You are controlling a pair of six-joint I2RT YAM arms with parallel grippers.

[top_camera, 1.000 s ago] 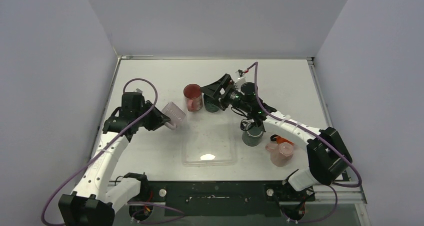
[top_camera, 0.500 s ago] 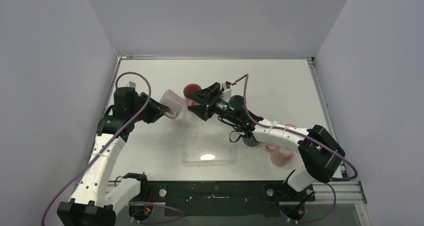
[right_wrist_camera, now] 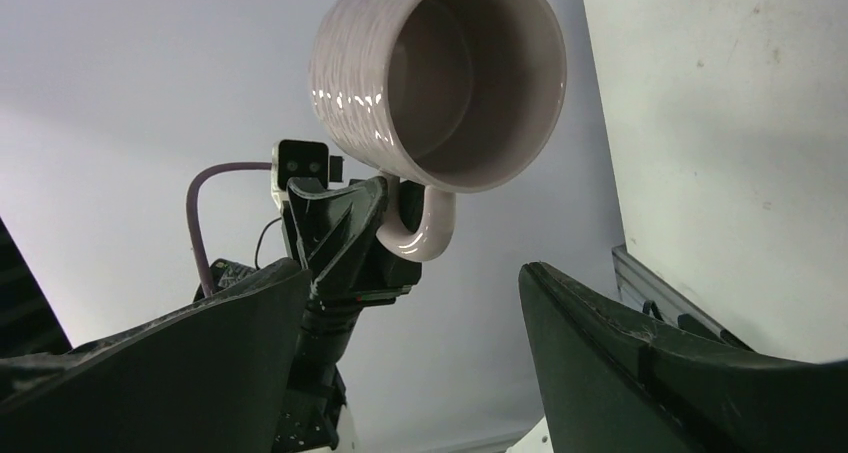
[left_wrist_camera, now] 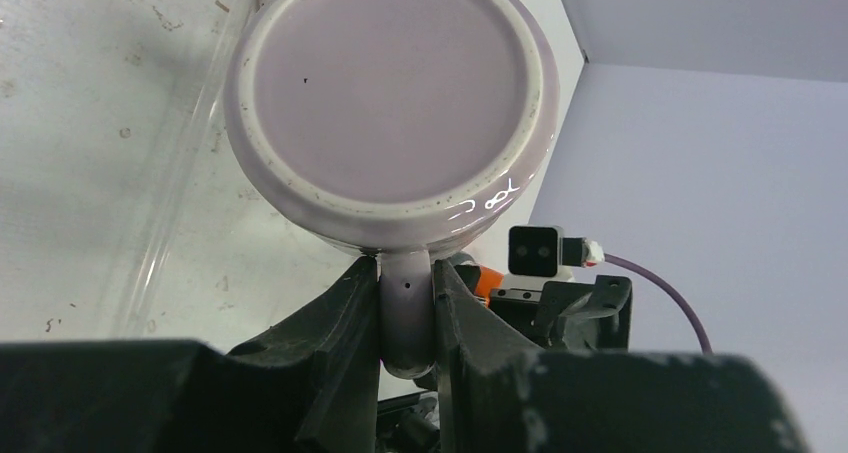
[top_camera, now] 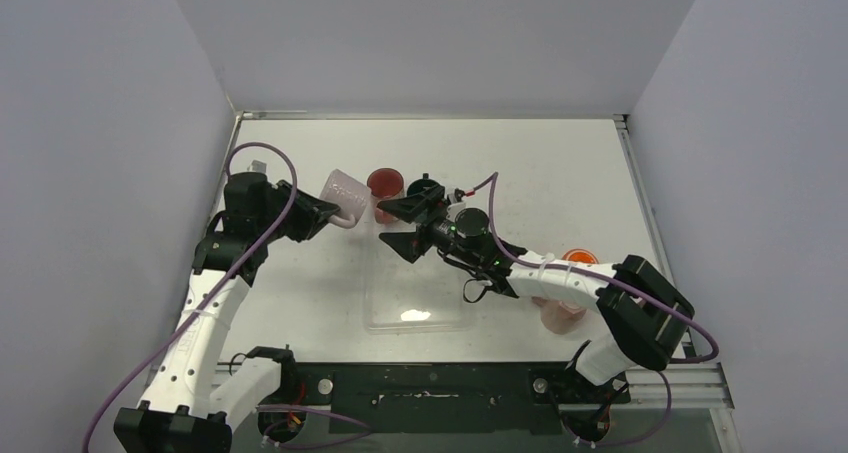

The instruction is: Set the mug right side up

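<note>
Top external view shows the left gripper point(top_camera: 333, 214) holding the pale pink mug point(top_camera: 346, 187) in the air over the far left part of the table point(top_camera: 560, 173), just beside the red cup point(top_camera: 385, 183). A second ago the mug hung lower and nearer to the robot; now the left arm has carried it up and away. In the same time the right arm has moved a little toward the robot and slightly to the left, still beside the dark cup at the back, so the right gripper point(top_camera: 388, 225) now points at the mug from close by, but does not touch it.

In the left wrist view the jaws are nearly closed and pinch the mug's handle point(left_wrist_camera: 405, 313) between them, and the flat base faces this camera. In the right wrist view the open mouth of the mug faces the right gripper. The mug therefore lies on its side in the air, neither upside down nor upright. The right jaws stand wide apart with nothing between them.

I judge that the two arms are setting up a handover: the mug is half turned, and the right gripper seems ready to take the body or rim. The mug is not yet standing on the table, so the task is not finished.
</note>
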